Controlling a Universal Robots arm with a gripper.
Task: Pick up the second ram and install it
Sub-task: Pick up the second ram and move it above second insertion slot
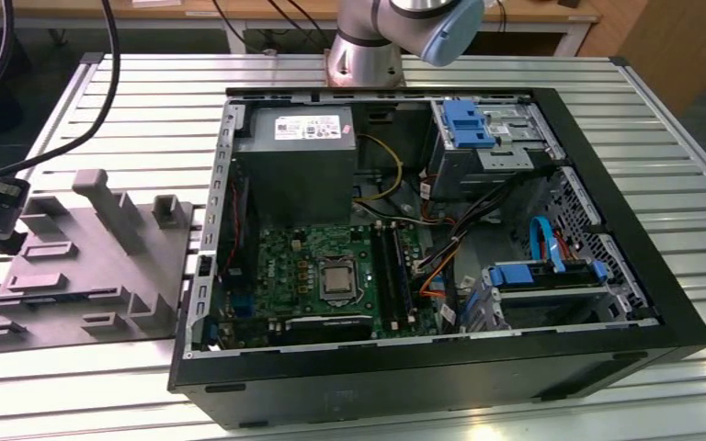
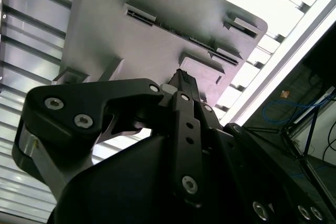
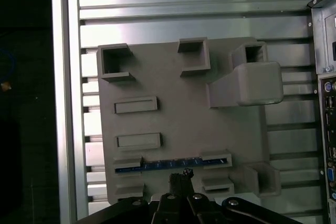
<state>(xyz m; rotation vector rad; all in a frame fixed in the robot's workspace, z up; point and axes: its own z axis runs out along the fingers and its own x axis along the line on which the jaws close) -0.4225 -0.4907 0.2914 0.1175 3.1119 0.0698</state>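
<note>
The second ram point(image 3: 170, 165) is a thin dark-blue stick standing on its edge in a slot of the grey fixture plate point(image 3: 173, 114). In the first wrist view my gripper point(image 3: 181, 174) hovers above the plate, its tips just beside the stick's middle and not touching it. In both wrist views the black fingers point(image 2: 181, 85) look pressed together with nothing between them. The exterior view has the gripper point(image 1: 0, 237) at the far left, over the outer edge of the fixture plate point(image 1: 84, 285). The green motherboard point(image 1: 316, 266) with its long black slots point(image 1: 392, 262) lies inside the open computer case point(image 1: 451, 367).
The case stands on a slatted metal table point(image 1: 647, 119), to the exterior view's right of the fixture. Inside are a grey power-supply box point(image 1: 294, 152), blue drive brackets point(image 1: 470, 124) and loose cables point(image 1: 451, 239). Tall grey posts point(image 1: 108, 202) rise from the fixture. The arm's base point(image 1: 366, 55) stands behind the case.
</note>
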